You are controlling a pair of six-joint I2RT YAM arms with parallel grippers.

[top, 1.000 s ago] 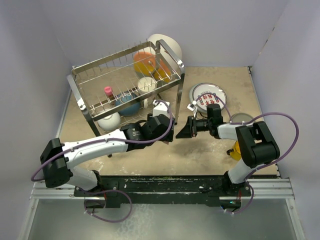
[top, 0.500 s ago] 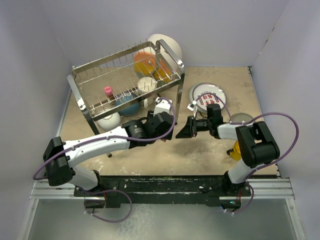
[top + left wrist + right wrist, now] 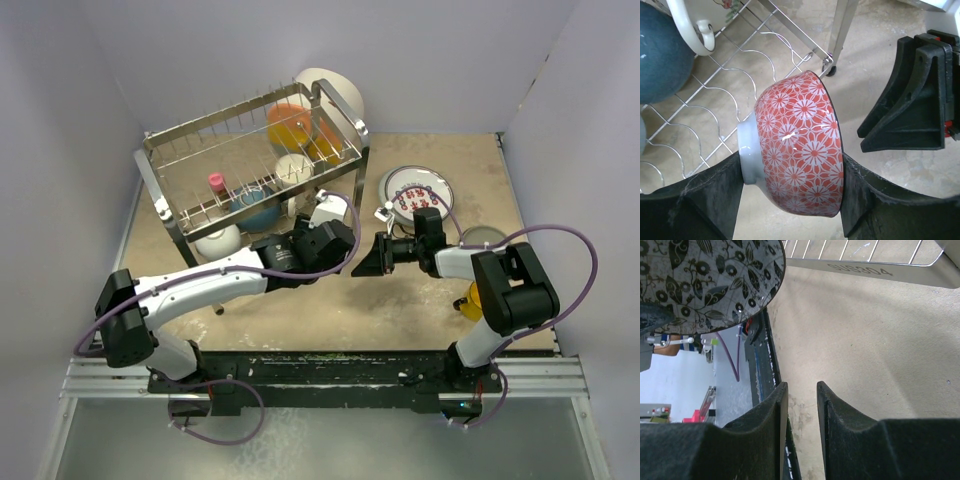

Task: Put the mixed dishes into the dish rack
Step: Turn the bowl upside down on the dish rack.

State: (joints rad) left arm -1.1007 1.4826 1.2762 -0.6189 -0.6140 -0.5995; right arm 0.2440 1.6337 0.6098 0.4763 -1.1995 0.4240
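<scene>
From above, I'm holding the left gripper (image 3: 335, 238) beside the dish rack's (image 3: 250, 150) right leg, over the middle of the table (image 3: 300, 310), with the right gripper (image 3: 360, 266) just beside it.

Left wrist: it's clamping the small patterned bowl (image 3: 800, 150) on its side, foot toward the rack, rim facing the right gripper.

Right wrist: those fingers are sitting narrowly apart and empty. SUS304 is showing stamped on the rack, and bare tabletop is lying ahead.

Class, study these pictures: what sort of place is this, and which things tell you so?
Probably a robot test cell, not a real kitchen: robot arms bolted to a metal rail, plain walls boxing in the table, and a dish rack as the prop.
</scene>
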